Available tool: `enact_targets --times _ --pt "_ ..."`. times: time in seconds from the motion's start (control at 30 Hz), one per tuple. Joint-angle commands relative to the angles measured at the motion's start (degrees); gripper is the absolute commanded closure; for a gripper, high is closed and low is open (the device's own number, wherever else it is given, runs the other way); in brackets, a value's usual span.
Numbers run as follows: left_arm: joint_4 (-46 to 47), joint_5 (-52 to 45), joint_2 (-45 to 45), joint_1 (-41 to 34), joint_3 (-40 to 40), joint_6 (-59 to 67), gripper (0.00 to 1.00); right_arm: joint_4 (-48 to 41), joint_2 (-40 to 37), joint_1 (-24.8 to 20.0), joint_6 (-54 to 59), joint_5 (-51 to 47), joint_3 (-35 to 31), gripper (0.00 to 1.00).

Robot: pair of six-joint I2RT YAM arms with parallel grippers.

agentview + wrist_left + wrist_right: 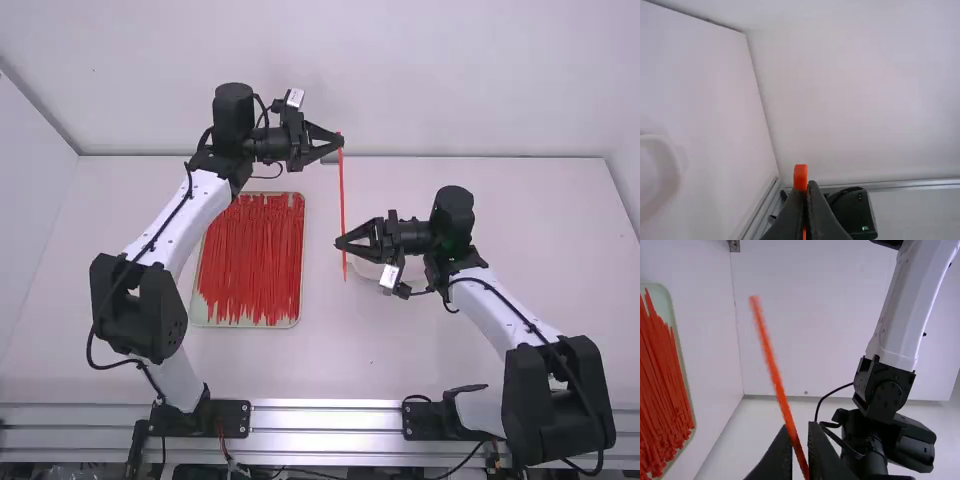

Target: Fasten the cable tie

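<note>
The white table (560, 300) is boxed in by plain white walls. In the high view a shallow tray (250, 325) lies left of the middle, holding a heap of loose ties (250, 260), all red. Beyond the tray's far right corner, the left gripper (338, 141) is raised above the table and holds the top of a single red cable tie (342, 200), which stretches toward the front, sloping down a little. The right gripper (340, 241) meets the strip well down its length, with a short tail sticking out toward the front.

In the left wrist view, the left gripper (806, 200) is clamped tight on the cable tie (800, 177), whose end pokes out just past the tips.

In the right wrist view, the right gripper (800, 450) has its jaws narrowly apart. The cable tie (770, 365) runs slanting between them, close against one finger, with a slim gap on the other side. The tray (662, 292) and loose ties (660, 405) lie off to one side, and the left arm (910, 315) rises behind.
</note>
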State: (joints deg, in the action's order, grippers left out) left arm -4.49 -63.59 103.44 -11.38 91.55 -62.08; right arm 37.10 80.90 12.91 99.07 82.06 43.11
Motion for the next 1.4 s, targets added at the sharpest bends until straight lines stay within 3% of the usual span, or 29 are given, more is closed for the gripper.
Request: enact_targets --times 0.0,0.3,0.63,1.03,1.27,1.37 --pt "-0.22 -1.51 0.39 0.07 -0.24 1.05 0.98 0.13 0.33 -0.15 -0.24 0.26 1.84 1.0" --pt "-0.35 -1.51 0.39 0.02 -0.37 1.62 0.98 -1.79 0.35 -0.15 -2.19 0.61 1.84 1.0" --pt "-0.48 -1.51 0.39 0.31 -0.94 2.32 0.98 0.13 0.33 -0.96 -33.92 -1.81 1.84 1.0" --pt "-0.44 -1.99 0.39 0.42 -0.94 3.63 0.98 -0.31 0.33 0.98 -40.0 -0.87 1.84 1.0" --pt "-2.36 -3.5 0.39 0.44 -0.94 9.99 0.98 4.72 0.33 1.11 -54.9 -0.92 1.92 1.0" --pt "-2.43 -3.19 0.39 0.46 -0.94 15.67 0.98 12.11 0.33 0.98 -68.52 -1.01 1.92 1.0"
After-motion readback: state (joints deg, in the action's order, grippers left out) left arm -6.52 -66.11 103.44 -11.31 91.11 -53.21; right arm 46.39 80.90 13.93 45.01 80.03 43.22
